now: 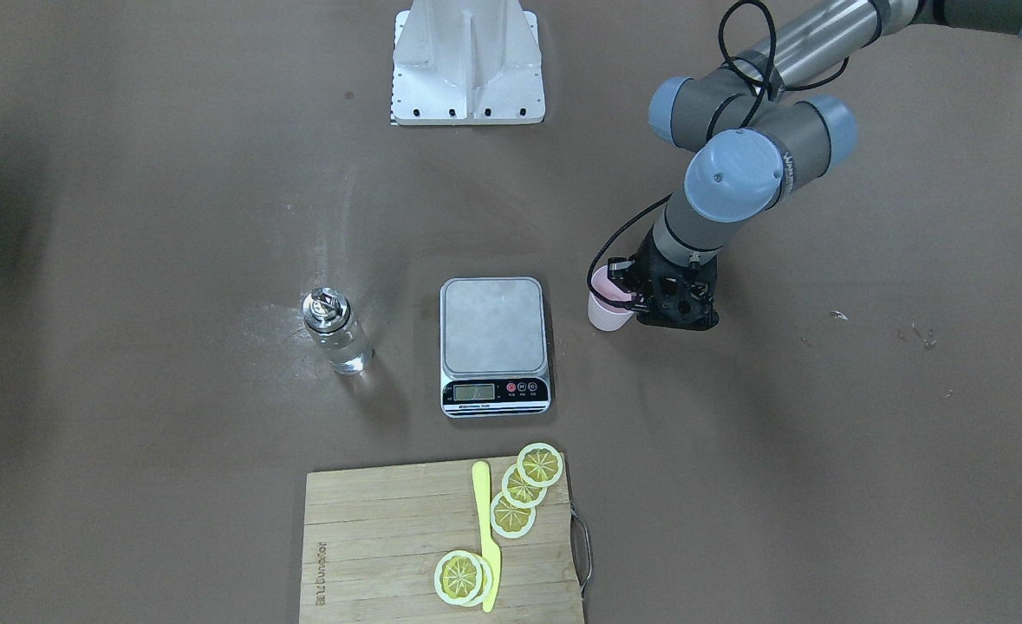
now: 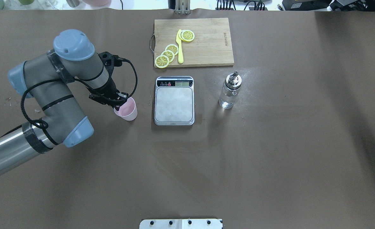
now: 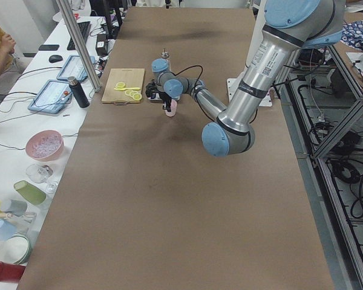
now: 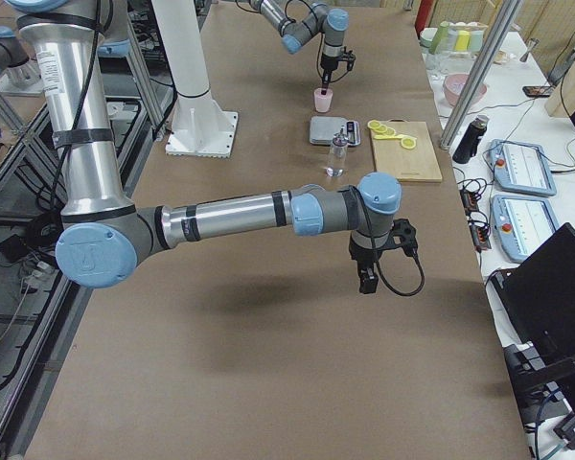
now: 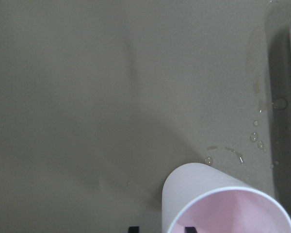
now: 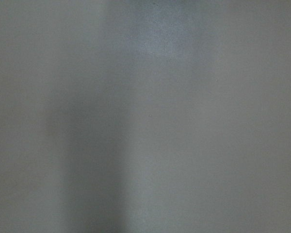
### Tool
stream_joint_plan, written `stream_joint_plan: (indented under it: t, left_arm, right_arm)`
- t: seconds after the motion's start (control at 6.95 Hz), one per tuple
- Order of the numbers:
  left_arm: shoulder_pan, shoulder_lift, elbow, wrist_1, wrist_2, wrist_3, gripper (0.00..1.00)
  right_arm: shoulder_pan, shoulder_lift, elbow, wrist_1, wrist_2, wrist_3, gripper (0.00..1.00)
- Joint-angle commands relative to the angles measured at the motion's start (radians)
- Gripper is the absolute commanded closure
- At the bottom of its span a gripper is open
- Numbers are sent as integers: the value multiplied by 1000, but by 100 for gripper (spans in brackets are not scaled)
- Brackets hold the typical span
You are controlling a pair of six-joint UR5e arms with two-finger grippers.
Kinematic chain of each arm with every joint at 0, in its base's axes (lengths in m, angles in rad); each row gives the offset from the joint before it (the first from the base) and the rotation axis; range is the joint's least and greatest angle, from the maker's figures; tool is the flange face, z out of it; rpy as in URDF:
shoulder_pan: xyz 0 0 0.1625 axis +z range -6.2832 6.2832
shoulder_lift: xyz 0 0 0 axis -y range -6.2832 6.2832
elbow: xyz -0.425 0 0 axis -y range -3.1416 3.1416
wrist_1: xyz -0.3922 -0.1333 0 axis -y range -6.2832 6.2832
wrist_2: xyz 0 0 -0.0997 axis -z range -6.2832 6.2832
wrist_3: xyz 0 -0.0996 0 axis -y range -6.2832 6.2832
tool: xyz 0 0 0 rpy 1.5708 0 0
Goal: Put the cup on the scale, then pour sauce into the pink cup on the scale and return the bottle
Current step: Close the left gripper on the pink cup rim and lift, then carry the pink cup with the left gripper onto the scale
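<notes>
The left gripper's (image 5: 161,228) jaws are spread across the cup's (image 2: 127,111) wall. In the left wrist view one of the fingertips (image 5: 133,228) shows outside the wall and the other inside the rim, each with a small gap to the plastic, so we see no pinch. The pink cup stands upright on the table (image 2: 270,143), just left of the scale (image 2: 174,105) and not touching it. We see nothing inside the cup. A few water droplets (image 5: 254,137) lie on the table between the cup and the scale.

The scale's steel plate is bare, and its display strip faces the far side. To its right, near but apart, the bottle (image 2: 228,93) stands upright with its metal cap on and the clear sauce (image 2: 226,101) in its lower part. Beyond the scale, on the far side, lies a wooden cutting board (image 2: 206,47) carrying lemon slices (image 2: 162,61) and a yellow knife (image 2: 180,47).

The right gripper (image 4: 368,280) hangs over bare table, well apart from all of these. It shows only in the right side view, so we cannot tell how its jaws stand.
</notes>
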Motion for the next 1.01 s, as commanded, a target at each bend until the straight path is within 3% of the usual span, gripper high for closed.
stream_joint_plan:
  t: [0.0,0.58,0.86]
  left_arm:
    - [0,-5,-14,1,-1,-2,100]
    - [-40,-82,-22,20,-14,-11,100]
    - [-43,-183,-14,143,-27,-15,100]
  right_arm:
    - [-2,2,-1,0,0,0,0]
    - [-7,0,0,0,0,2,0]
    - [-7,0,2,0,0,2,0]
